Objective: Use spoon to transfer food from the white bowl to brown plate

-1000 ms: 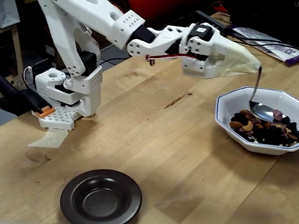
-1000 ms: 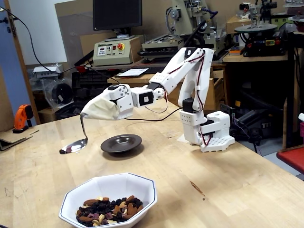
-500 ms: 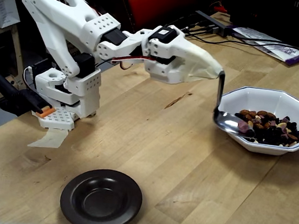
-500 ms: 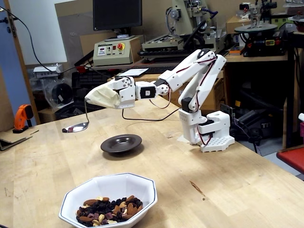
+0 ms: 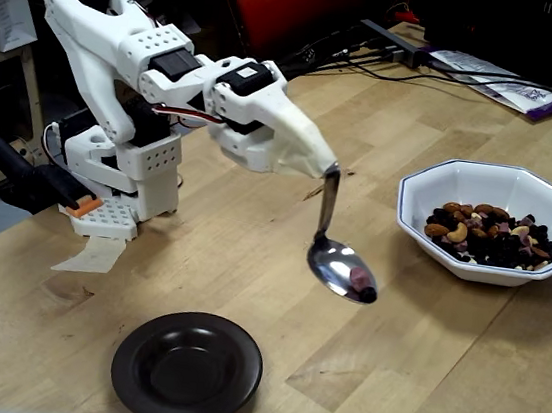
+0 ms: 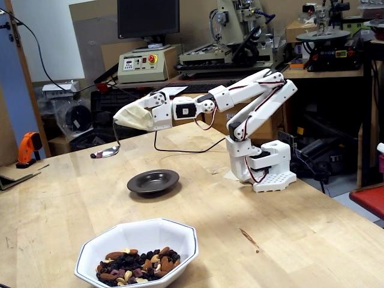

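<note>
Spoon [image 5: 342, 268] between white bowl [image 5: 495, 229], brown plate [image 5: 187, 368].

I count one arm [image 5: 163, 62] on my table [image 5: 418, 365], with one gripper [image 5: 312, 161] wrapped in tan covering. One spoon [image 5: 341, 268] hangs from it, and on that spoon I make out two bits of food [image 5: 360, 280]: one pinkish, one dark. One white bowl [image 5: 429, 190] holds a heap of nuts and raisins, too many to count. One brown plate [image 5: 188, 367] lies with nothing in it. In both fixed views the tally matches: one spoon, one bowl, one plate.
</note>
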`<state>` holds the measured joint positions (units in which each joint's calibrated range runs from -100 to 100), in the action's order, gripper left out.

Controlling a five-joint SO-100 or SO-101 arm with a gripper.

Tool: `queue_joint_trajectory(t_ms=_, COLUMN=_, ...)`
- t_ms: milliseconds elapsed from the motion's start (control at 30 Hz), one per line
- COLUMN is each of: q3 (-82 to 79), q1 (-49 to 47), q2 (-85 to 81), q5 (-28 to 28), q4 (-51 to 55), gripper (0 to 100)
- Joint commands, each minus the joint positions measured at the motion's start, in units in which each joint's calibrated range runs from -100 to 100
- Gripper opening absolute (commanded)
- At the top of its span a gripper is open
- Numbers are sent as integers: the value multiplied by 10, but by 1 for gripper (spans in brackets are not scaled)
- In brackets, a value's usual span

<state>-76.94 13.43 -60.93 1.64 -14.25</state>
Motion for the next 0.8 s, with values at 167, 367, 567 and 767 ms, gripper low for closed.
queue_joint_trajectory(t_ms=167, q3=-9, q1=57, q2=-54, q5=0, q4=19, gripper=4)
queue_joint_trajectory(t_ms=367, q3=-46, q1=86, q2=-103, q5=0, q4=22, gripper=4)
queue_joint_trajectory(t_ms=567, q3=-78, q1=100, q2=-163, q5=0, q4=59, gripper=4)
queue_joint_trajectory(t_ms=767, q3=-93, q1=101, q2=-236, q5=0, q4=120, gripper=4)
